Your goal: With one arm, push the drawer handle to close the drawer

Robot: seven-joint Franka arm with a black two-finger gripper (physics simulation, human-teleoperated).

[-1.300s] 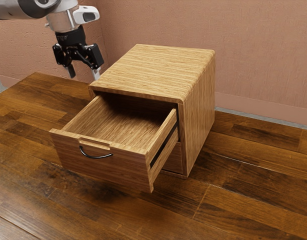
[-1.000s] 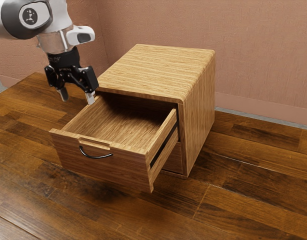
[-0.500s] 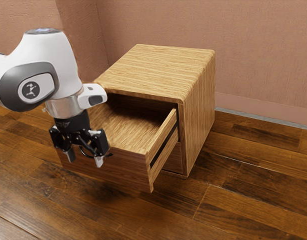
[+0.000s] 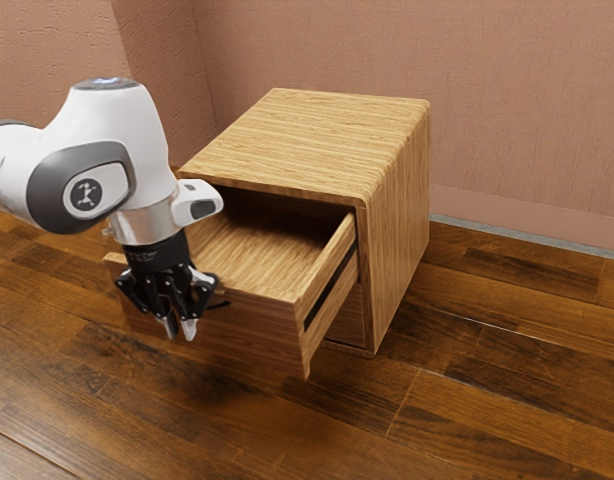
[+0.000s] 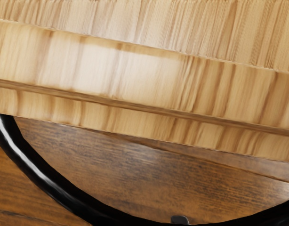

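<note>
Pale-brown wooden drawer (image 4: 257, 335) has crept inward yet stands well out, so pushing seems to work; the black two-finger gripper (image 4: 180, 332), now partly closed, is at its curved black handle (image 5: 41, 179), near side.

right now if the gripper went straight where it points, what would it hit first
Pointing down, the gripper would likely meet the wooden tabletop first, though depth is unclear and the handle might catch it.
</note>
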